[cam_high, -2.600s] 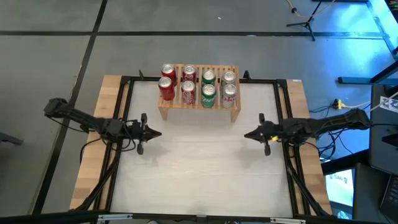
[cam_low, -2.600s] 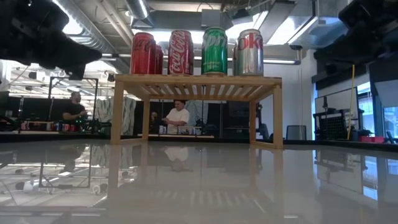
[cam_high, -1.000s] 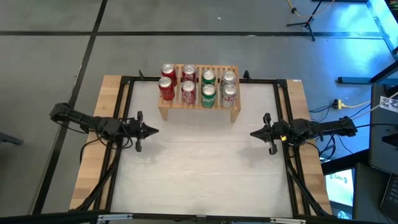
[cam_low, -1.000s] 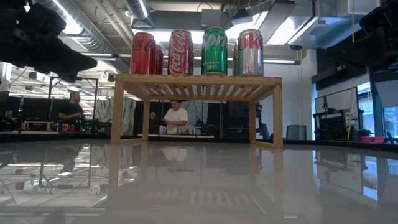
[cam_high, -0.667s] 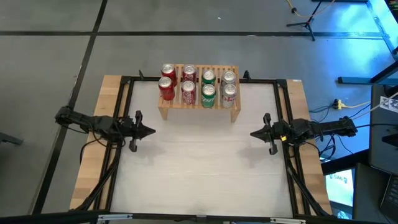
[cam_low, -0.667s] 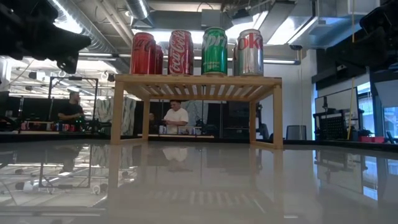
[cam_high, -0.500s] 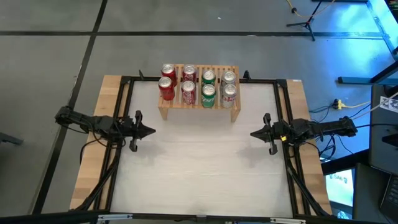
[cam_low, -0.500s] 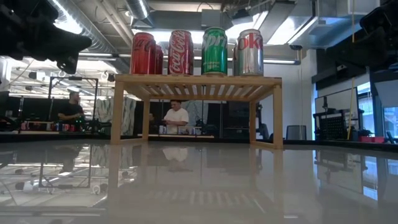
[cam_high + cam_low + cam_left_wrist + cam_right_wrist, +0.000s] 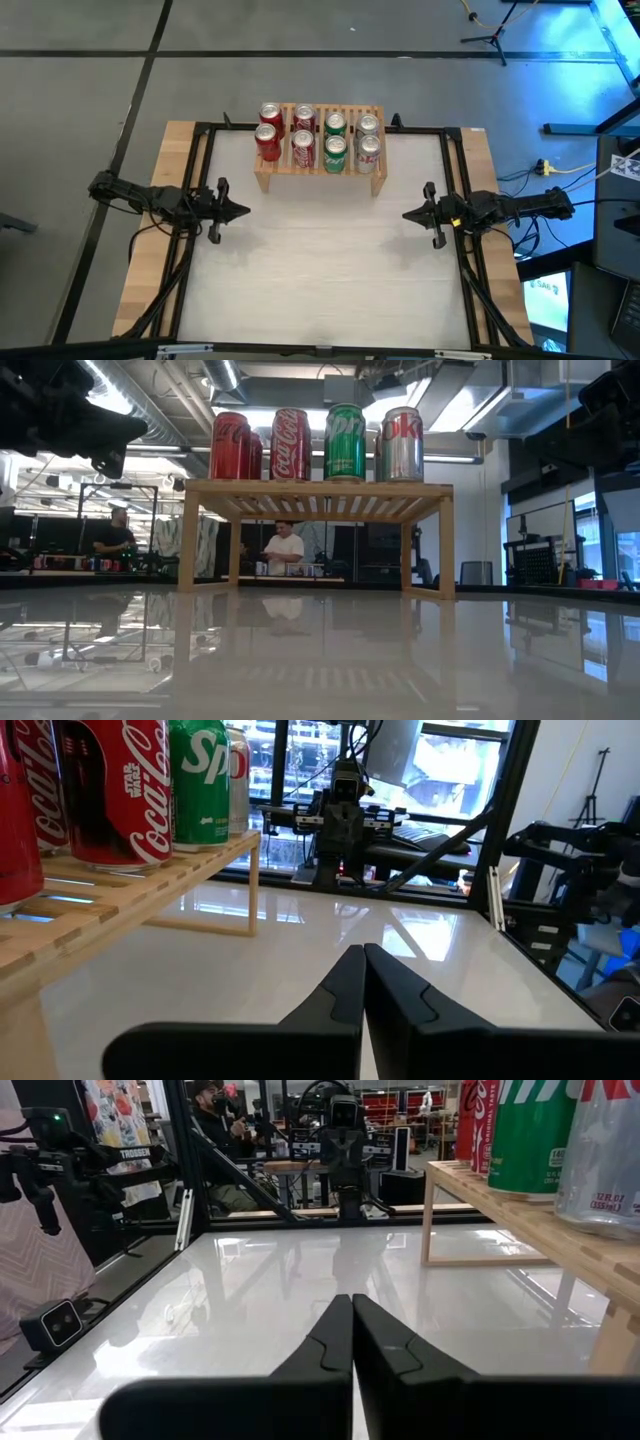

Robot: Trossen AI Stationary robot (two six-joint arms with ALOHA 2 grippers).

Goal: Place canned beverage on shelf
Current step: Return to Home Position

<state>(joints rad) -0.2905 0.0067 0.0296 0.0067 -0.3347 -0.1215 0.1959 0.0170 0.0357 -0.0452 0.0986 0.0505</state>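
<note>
Shelf (image 9: 300, 176) unchanged; left gripper (image 9: 243, 211), right gripper (image 9: 406, 214) drawn back outward.

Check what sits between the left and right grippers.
Nothing: the high view shows bare table between the left gripper and the right gripper, both shut. The shelf stands farther back, off that line.

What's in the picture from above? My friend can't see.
Eight soda cans, red, green and silver, stand in two rows on a wooden shelf at the far end of the table. The left gripper and right gripper hover shut at its sides.
</note>
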